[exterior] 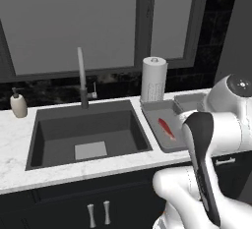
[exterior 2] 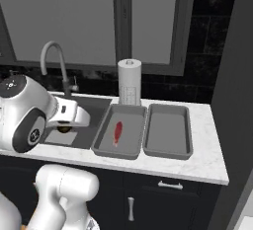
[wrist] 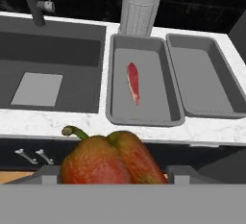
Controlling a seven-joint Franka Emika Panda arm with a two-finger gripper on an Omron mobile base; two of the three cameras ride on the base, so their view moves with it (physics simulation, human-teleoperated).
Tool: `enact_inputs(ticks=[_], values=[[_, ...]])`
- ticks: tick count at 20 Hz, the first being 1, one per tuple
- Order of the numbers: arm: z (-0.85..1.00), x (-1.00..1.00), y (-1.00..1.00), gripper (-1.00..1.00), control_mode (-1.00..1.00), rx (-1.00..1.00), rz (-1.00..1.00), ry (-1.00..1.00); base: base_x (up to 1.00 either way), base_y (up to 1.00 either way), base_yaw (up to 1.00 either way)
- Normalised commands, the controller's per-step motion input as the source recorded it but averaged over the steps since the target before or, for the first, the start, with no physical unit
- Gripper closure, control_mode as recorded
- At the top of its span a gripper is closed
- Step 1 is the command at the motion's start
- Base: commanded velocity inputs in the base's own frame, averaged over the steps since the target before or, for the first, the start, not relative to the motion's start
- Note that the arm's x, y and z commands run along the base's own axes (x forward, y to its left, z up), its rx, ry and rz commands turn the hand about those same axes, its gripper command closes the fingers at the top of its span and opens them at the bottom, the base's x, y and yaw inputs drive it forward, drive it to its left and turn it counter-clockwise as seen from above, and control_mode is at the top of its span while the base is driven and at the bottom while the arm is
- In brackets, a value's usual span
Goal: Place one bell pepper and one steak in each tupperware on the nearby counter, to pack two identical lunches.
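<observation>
Two tupperware trays ahead of gripper (wrist: pixel 113 177): nearer-left tray (wrist: pixel 144 118) w/ steak (wrist: pixel 133 82), other tray (wrist: pixel 204 110) beside it; jaws clamped on bell pepper (wrist: pixel 108 160).

1. Two grey tupperware trays sit side by side on the counter (exterior 2: pixel 207 145), near its front edge.
2. The left tupperware (exterior 2: pixel 106 130) holds a red steak (exterior 2: pixel 117 133).
3. The right tupperware (exterior 2: pixel 168 130) adjoins it.
4. A paper towel roll (exterior 2: pixel 129 83) stands upright at the counter's back edge.

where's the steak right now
The steak lies in the left tupperware on the counter, just right of the sink and in front of the paper towel roll.
</observation>
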Motion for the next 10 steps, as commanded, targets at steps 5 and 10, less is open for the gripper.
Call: enact_inputs(ticks=[5, 10], values=[[-0.36, 0.69, -0.36, 1.0, -1.0, -0.03, 0.0, 0.0, 0.0, 0.0, 0.0], [-0.35, 0.52, -0.73, 1.0, -1.0, 0.0, 0.0, 0.0, 0.0, 0.0, 0.0]])
